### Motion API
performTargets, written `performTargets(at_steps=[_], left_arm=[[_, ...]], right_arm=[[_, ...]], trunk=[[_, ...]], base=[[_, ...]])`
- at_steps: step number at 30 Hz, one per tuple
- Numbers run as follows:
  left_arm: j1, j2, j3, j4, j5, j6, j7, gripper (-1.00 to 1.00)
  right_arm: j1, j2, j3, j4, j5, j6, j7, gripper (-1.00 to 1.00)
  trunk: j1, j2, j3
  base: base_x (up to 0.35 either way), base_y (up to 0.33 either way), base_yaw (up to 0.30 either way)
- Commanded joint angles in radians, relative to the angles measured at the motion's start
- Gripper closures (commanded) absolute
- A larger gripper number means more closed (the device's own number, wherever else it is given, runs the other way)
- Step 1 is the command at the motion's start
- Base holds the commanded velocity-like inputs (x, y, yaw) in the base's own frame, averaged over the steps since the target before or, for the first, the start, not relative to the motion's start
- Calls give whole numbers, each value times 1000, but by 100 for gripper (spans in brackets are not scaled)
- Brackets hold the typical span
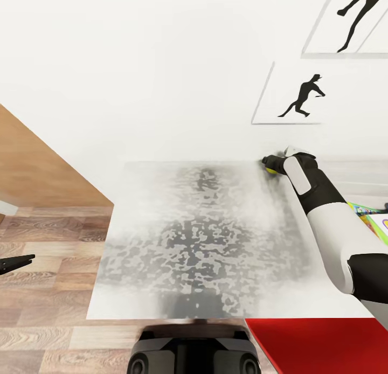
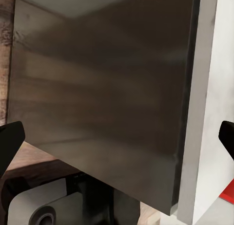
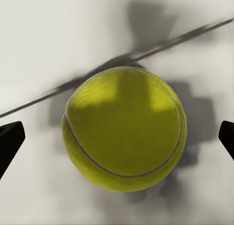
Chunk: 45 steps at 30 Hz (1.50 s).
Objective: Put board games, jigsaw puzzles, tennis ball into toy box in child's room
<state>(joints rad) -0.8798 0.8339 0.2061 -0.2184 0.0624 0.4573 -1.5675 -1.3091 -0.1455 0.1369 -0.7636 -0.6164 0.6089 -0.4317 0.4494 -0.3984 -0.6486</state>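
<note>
The tennis ball (image 3: 124, 127), yellow-green, lies on the pale grey table (image 1: 205, 228) at its far right corner, against the white wall. In the head view the tennis ball (image 1: 269, 169) peeks out beside my right gripper (image 1: 268, 164). Seen from the right wrist, my right gripper (image 3: 117, 137) is open, with a dark fingertip on either side of the ball and not touching it. My left gripper (image 1: 16, 263) hangs open off the table's left side, above the wood floor. The left wrist view has my left gripper (image 2: 117, 137) facing the table's dark side panel (image 2: 97, 88). The toy box is out of view.
A colourful printed flat thing (image 1: 372, 217) lies on the table at the right, partly behind my right arm. A flat red surface (image 1: 312, 341) sits at the near right corner. A wood-panel door (image 1: 37, 169) stands at left. Silhouette pictures (image 1: 296, 96) hang on the wall.
</note>
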Motion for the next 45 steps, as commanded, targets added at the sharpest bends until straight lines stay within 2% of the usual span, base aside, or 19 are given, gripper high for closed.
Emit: performTargets(at_steps=[1,25,26,45], left_arm=[[-1,1,-5,1,5,11,-3,-100],[-1,1,-5,1,5,11,-3,-100],[-1,1,-5,1,5,11,-3,-100],[-1,1,-5,2,5,11,-3,-100]], right_arm=[[-1,-1,6,-1,-10,2,-10,-100],[-23,0,6,2,-7,11,-10,-100],[-23,0,6,3,-7,11,-10,100],[-35,-1,6,23,-6,12,-10,100]], trunk=[[1,-2,-1],[1,-2,-1],[1,-2,-1],[1,-2,-1]], base=[[0,0,0],[0,0,0],[0,0,0],[0,0,0]])
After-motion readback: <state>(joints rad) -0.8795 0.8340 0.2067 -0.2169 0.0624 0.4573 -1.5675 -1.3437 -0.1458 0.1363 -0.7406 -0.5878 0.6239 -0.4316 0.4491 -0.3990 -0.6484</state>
